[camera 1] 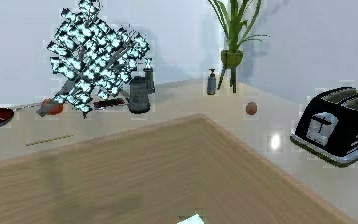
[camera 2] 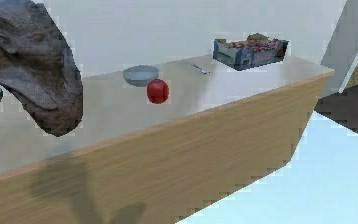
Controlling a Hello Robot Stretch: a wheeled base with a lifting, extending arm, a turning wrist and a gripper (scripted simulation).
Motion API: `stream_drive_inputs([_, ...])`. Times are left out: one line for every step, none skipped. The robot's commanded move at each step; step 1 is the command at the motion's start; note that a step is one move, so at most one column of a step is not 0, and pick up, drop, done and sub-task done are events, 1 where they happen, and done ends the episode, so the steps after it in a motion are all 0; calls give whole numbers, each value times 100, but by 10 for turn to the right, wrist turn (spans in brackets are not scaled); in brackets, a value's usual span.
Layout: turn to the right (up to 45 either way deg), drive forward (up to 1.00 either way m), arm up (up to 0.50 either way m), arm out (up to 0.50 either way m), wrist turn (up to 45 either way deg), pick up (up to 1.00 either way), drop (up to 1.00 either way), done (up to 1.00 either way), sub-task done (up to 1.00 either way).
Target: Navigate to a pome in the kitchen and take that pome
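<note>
In the arm side view, a red apple (camera 2: 158, 91) is seen resting on the wooden counter (camera 2: 227, 95), just in front of a grey bowl (camera 2: 141, 74). A dark statue (camera 2: 37, 65) is placed at that view's left. In the forward view, a toaster (camera 1: 334, 122), a bottle (camera 1: 211, 82) and a potted plant (camera 1: 234, 40) are set on the counter. The end effector's state cannot be told.

We stand beside a counter (camera 2: 117, 110).
On it we see an apple (camera 2: 157, 91) just before a bowl (camera 2: 140, 74), a statue (camera 2: 37, 65) left of both, and a box (camera 2: 249, 50) far right.
</note>
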Motion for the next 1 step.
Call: stream_drive_inputs([0,0,38,0,0,0,0,0,0])
